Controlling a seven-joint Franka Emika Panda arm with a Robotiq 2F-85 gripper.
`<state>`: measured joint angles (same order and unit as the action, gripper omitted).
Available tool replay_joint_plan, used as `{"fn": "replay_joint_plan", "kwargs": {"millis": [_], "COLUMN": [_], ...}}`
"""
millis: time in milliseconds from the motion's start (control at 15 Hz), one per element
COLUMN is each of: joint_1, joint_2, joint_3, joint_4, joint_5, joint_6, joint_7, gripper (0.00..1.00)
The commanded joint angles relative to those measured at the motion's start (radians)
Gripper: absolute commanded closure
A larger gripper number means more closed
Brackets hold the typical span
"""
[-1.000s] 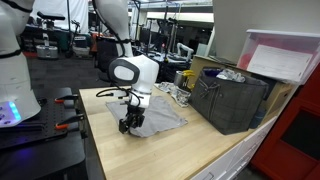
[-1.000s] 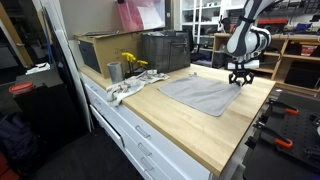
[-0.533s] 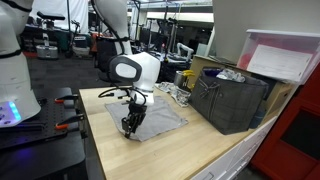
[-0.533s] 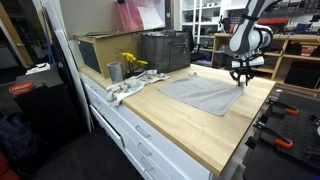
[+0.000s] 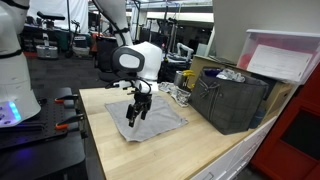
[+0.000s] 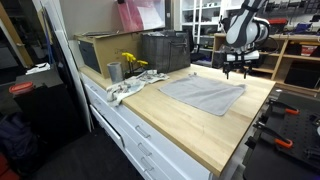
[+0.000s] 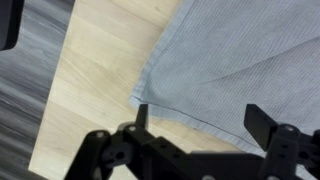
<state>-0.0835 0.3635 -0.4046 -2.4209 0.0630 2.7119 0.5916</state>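
The 2 fingers stand wide open with nothing between them. They hang in the air over 1 corner of a grey cloth and do not touch it. The cloth lies spread flat on the wooden table. In the wrist view its corner sits just below 1 finger, with bare wood beside it. In both exterior views the cloth lies near the middle of the table, under the white arm. A dark bag stands close to the cloth at the table's far side, and a metal cup stands near it.
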Motion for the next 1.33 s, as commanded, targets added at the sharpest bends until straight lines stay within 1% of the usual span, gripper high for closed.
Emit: {"fn": "replay_joint_plan", "kwargs": {"millis": [0, 133, 267, 333, 467, 600, 667, 733, 933, 1133, 1267], "joint_1": [-0.024, -0.049, -0.057, -0.028, -0.03, -0.032, -0.044, -0.056, -0.089, -0.124, -0.146], "joint_2": [-0.065, -0.08, -0.08, -0.057, -0.061, -0.061, -0.064, -0.065, -0.065, -0.072, -0.083], "joint_3": [0.094, 0.176, 0.227, 0.19, 0.217, 0.218, 0.23, 0.231, 0.224, 0.236, 0.248], "joint_4": [0.016, 0.045, 0.088, 0.058, 0.085, 0.088, 0.107, 0.133, 0.217, 0.31, 0.368], "joint_5": [0.08, 0.159, 0.19, 0.155, 0.17, 0.17, 0.168, 0.136, 0.082, 0.061, 0.075], "joint_6": [-0.082, -0.124, -0.208, -0.128, -0.173, -0.178, -0.19, -0.22, -0.31, -0.437, -0.536], "joint_7": [-0.046, -0.129, -0.228, -0.14, -0.176, -0.181, -0.244, -0.321, -0.483, -0.652, -0.769], "gripper": [0.0, 0.0, 0.0, 0.0, 0.0, 0.0, 0.0, 0.0, 0.0, 0.0, 0.0]}}
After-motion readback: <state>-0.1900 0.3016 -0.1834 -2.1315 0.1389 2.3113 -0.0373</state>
